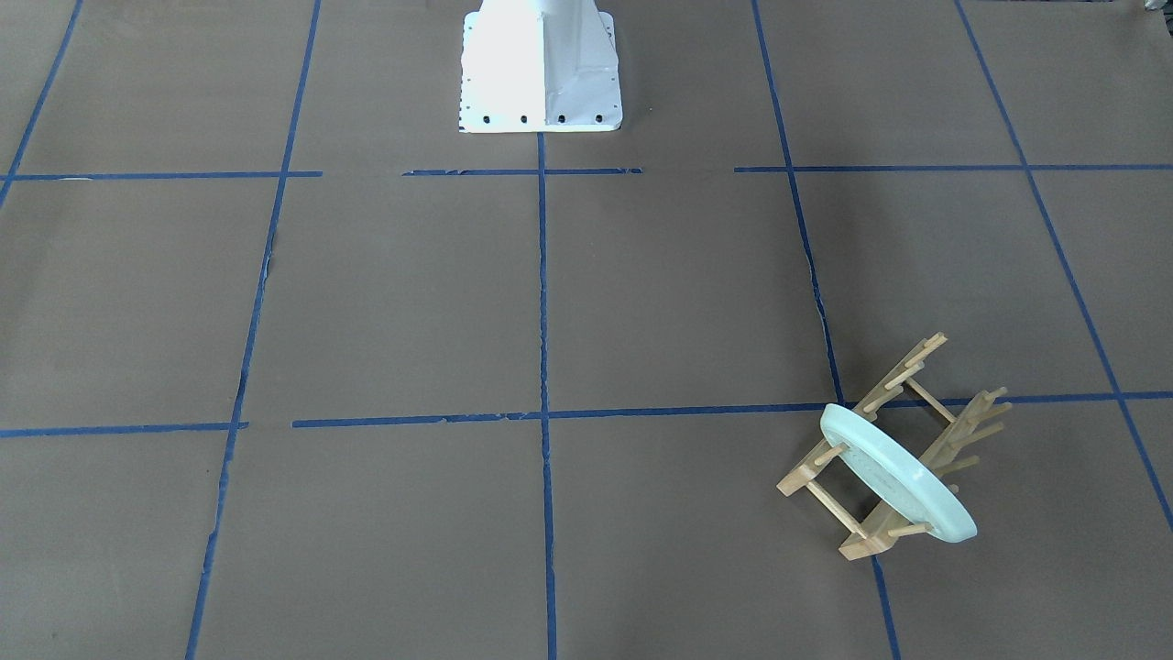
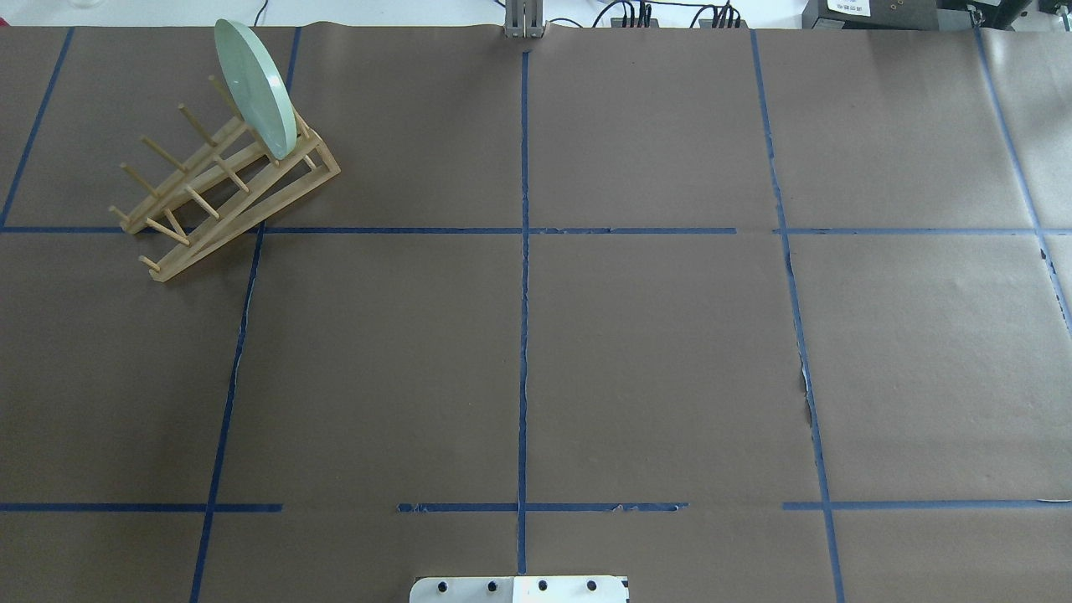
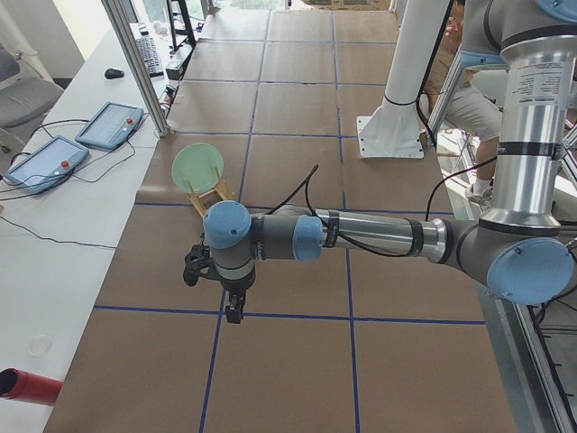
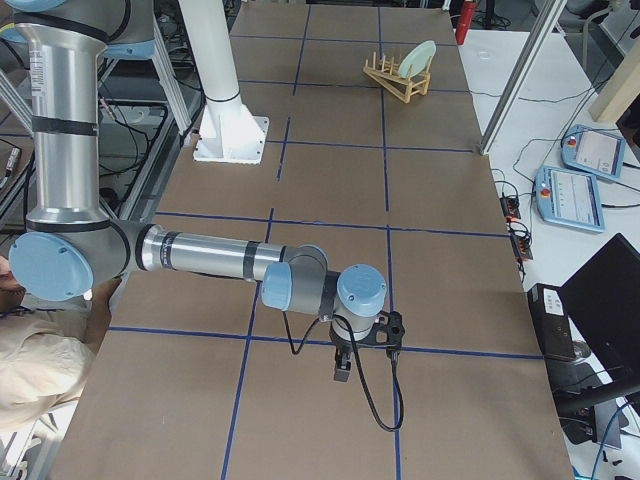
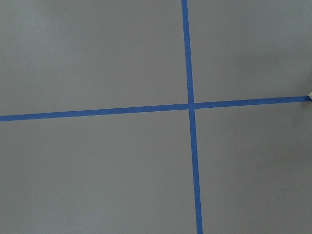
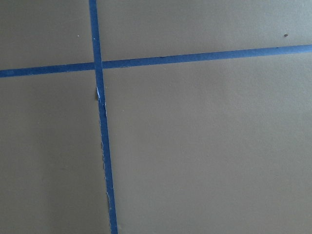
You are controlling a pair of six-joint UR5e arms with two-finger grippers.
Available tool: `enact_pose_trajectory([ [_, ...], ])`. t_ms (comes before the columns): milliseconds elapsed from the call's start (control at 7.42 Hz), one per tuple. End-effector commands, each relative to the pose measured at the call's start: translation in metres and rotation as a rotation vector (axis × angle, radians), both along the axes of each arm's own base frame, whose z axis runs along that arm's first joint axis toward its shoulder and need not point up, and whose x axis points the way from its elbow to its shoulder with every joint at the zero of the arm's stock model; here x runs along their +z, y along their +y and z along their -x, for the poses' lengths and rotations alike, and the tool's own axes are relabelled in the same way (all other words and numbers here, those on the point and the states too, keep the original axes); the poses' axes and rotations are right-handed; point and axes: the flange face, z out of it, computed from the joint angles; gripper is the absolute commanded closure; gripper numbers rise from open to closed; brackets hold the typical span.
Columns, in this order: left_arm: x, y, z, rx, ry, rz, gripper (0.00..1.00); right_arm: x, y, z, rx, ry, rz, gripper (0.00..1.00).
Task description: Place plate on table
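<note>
**Ana:** What does the place look like?

**Ben:** There is a big flat counter [image 2: 653, 352] covered in brown paper. Blue tape lines [image 2: 524, 335] cut it into boxes. A white metal base [image 1: 541, 69] stands on it at the robot's side. A long white desk [image 3: 54, 216] runs beside it, with two flat blue-and-grey control pads [image 3: 110, 124] and some cables.

**Ana:** Where is the round pale mint-green plate [image 2: 255, 88]?

**Ben:** It stands on its edge, leaning, in the end slot of a light wooden peg rack [image 2: 226, 197]. Pegs sit on both sides of it. The rack rests on the counter, across a blue line.

**Ana:** And the end effectors?

**Ben:** The left end effector [image 3: 234, 311] hangs over a tape crossing. The plate is well apart from it, further along the counter. The right end effector [image 4: 342, 368] hangs near another blue line, and the plate is far beyond it, toward the other end. Both point down. I cannot tell if either one is spread apart or pressed together.
</note>
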Motion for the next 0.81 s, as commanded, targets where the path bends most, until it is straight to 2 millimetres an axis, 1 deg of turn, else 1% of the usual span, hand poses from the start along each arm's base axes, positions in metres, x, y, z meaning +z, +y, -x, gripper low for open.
enact_pose_trajectory([
  [0, 0.004, 0.001, 0.0, 0.008, -0.003, -0.001, 0.0, 0.001, 0.001, 0.0, 0.0, 0.0, 0.001, 0.0],
  [270, 0.005, 0.003, 0.0, -0.001, -0.004, 0.011, 0.0, 0.0, 0.0, 0.0, 0.0, 0.0, 0.0, 0.0],
  [404, -0.001, -0.002, -0.001, -0.002, -0.006, 0.003, 0.0, -0.001, 0.0, 0.0, 0.0, 0.0, -0.002, 0.0],
  [539, -0.022, -0.018, -0.003, 0.002, -0.016, -0.069, 0.0, 0.0, 0.0, 0.0, 0.0, 0.0, 0.0, 0.0],
  [674, -0.047, -0.039, -0.001, 0.005, -0.033, -0.134, 0.0, 0.0, 0.0, 0.0, 0.0, 0.0, 0.0, 0.0],
])
